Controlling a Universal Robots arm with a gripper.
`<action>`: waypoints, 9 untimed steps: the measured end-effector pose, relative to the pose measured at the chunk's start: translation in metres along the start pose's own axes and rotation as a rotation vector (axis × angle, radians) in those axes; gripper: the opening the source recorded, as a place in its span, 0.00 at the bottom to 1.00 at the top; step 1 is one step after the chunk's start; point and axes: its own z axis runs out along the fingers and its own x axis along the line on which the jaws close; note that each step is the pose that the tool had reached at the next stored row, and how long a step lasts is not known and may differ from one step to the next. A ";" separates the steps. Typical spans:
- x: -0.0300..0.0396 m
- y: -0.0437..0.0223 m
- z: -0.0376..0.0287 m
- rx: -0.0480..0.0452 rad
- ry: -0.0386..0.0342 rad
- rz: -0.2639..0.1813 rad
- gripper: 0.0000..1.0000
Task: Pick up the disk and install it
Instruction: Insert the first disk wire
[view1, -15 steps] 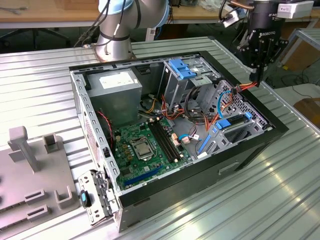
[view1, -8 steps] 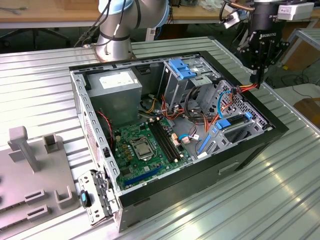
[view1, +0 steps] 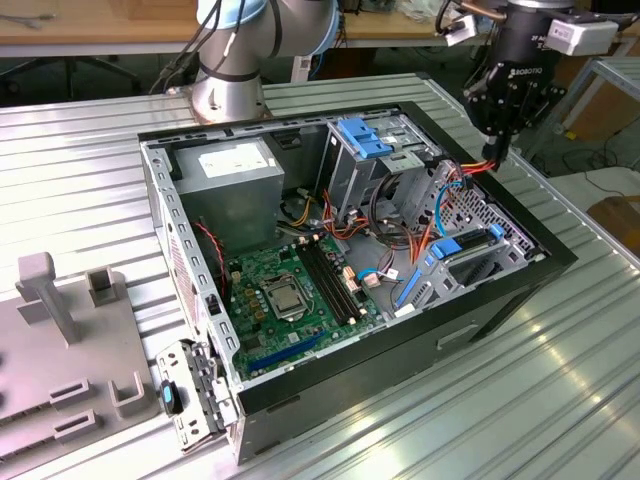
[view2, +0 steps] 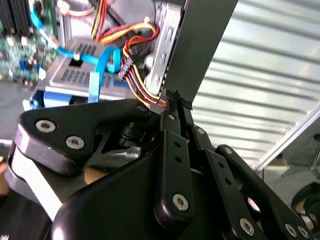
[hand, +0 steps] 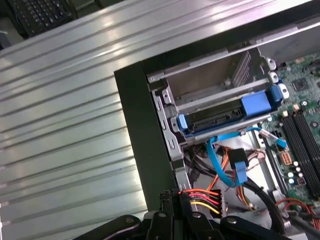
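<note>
1. Find the disk (hand: 220, 116), a dark grey rectangular metal drive framed by a blue plastic bracket. Lies flat on a shelf of the silver sheet-metal drive cage (hand: 210, 80), near a corner of the black computer case (hand: 142, 130).
2. Looks seated rather than loose: bracket ends sit level with the cage front, dark body tucked between them.
3. Note the black gripper (hand: 175, 197), clenched on the red, yellow and black power cable (hand: 202, 199) close to its plug. Hangs over the case edge at the exterior view's right, near the disk but not touching it.
4. Judge the step in hand as cabling the seated disk. Do it well by holding the plug square to the drive's exposed face, leaving slack in the wires and pushing straight, never at an angle.
5. Mind the light-blue flat data cable (hand: 220, 155), which loops just beside the disk and between it and the gripper. Could snag, or get dragged along with the bundle.
6. Beyond the cage, avoid the green motherboard (view1: 290, 290) lying deeper in the case. Outside, expect the ribbed metal table (hand: 65, 125) around the case.
</note>
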 end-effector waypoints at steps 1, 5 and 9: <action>-0.0001 0.0004 0.0000 0.0265 -0.0083 0.003 0.17; 0.0001 0.0010 -0.0002 0.0876 -0.0276 0.010 0.17; 0.0006 0.0027 -0.0001 0.1051 -0.0330 0.012 0.17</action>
